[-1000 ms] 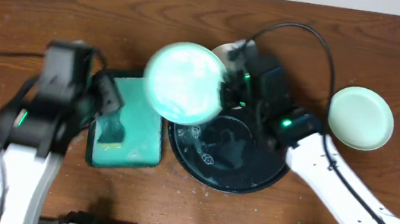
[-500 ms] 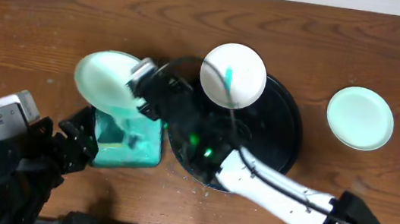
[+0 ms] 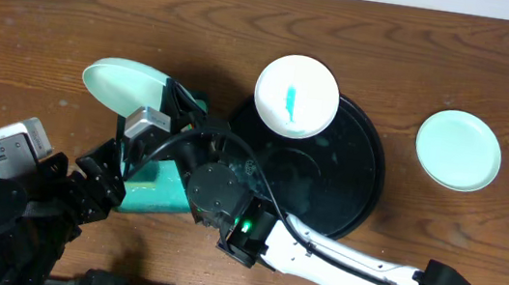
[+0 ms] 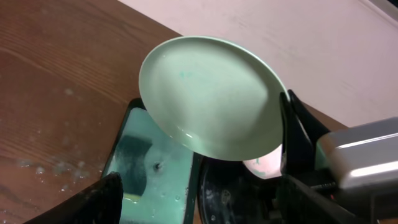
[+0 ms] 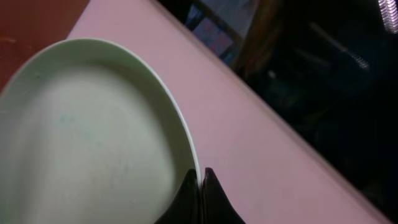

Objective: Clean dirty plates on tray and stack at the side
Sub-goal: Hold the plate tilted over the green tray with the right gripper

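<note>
right gripper (image 5: 200,180) clenched on the rim of a mint plate (image 4: 208,96), fingertips pinching its edge. the plate is held off the worktop (image 3: 36,18), tilted, over the far end of the teal sponge tray (image 4: 155,183). the right wrist view shows the pinch up close and faint greenish traces on the plate face. the left wrist view gives the whole face: pale, with a few tiny teal specks near the top. left gripper (image 4: 199,190) released, fingers spread wide at the bottom corners of its own view, holding nothing, high above the table and about level with the plate. that view also shows the sponge tray wet, a dark sponge (image 4: 132,167) at its left side and droplets (image 4: 43,165) on the wood. overhead shows the rest. the black tray (image 3: 346,188) sits just right of the sponge tray. a smeared plate (image 3: 296,94) with a teal streak at centre is at its far edge, overlapping the rim. a clean plate (image 3: 458,150) lies alone on the worktop, well right of the tray. overhead sees the held plate foreshortened.
</note>
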Robot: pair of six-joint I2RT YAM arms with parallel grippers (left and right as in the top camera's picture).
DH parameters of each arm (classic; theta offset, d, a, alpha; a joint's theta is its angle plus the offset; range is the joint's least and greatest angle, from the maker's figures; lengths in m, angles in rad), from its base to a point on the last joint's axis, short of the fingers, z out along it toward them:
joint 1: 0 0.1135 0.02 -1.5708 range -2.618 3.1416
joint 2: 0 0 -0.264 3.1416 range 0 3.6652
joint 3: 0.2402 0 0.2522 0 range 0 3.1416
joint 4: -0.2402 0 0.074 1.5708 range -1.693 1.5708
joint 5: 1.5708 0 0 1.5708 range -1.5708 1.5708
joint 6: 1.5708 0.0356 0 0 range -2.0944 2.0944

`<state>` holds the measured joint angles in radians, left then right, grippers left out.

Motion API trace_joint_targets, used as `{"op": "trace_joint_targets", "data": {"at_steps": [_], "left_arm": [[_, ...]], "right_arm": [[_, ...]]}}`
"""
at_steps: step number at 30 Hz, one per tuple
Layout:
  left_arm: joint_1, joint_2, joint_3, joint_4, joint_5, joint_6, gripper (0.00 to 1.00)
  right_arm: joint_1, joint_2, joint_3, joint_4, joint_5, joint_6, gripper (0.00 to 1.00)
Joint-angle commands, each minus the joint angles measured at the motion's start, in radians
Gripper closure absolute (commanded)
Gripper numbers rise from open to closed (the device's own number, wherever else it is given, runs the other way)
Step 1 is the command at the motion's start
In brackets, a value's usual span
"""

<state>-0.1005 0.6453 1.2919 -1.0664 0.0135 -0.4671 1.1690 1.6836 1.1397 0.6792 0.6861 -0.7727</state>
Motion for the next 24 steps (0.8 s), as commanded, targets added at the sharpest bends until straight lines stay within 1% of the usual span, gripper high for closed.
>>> {"op": "trace_joint_targets", "data": {"at_steps": [1,5,24], "left_arm": [[0.004,0.0,0.007,0.0,0.002,0.007,0.21],[0.004,0.0,0.007,0.0,0.002,0.007,0.21],[0.004,0.0,0.007,0.001,0.002,0.007,0.21]], "right_arm": [[0.008,-0.03,0.014,0.038,0.051,-0.097,0.99],[0.012,-0.03,0.014,0.064,0.05,-0.141,0.99],[0.013,-0.03,0.014,0.069,0.05,-0.142,0.99]]}}
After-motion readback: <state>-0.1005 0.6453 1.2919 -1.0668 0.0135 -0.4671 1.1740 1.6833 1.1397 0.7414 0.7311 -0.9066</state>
